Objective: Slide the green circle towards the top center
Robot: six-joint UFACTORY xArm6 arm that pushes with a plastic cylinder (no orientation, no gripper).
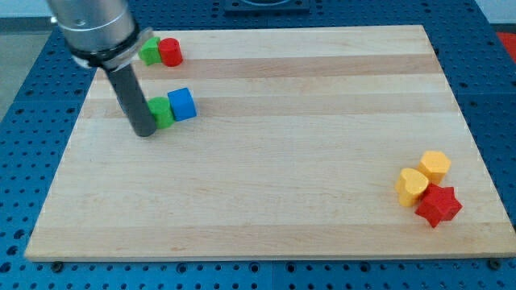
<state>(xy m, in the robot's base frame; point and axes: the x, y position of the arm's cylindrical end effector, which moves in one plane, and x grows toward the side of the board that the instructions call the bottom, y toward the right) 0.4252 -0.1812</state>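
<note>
My tip (145, 134) rests on the wooden board (266, 185) at the view's upper left. It touches the left side of a green block (163, 112), whose shape the rod partly hides. A blue cube (183, 104) sits against that green block's right side. A second green block (150, 51) lies near the top left edge, partly hidden behind the arm, with a red circle (170, 51) touching its right side. I cannot tell which green block is the circle.
At the view's lower right, a yellow hexagon-like block (435, 165), a yellow heart-like block (412, 186) and a red star (439, 205) sit clustered together. The board lies on a blue perforated table (24, 145).
</note>
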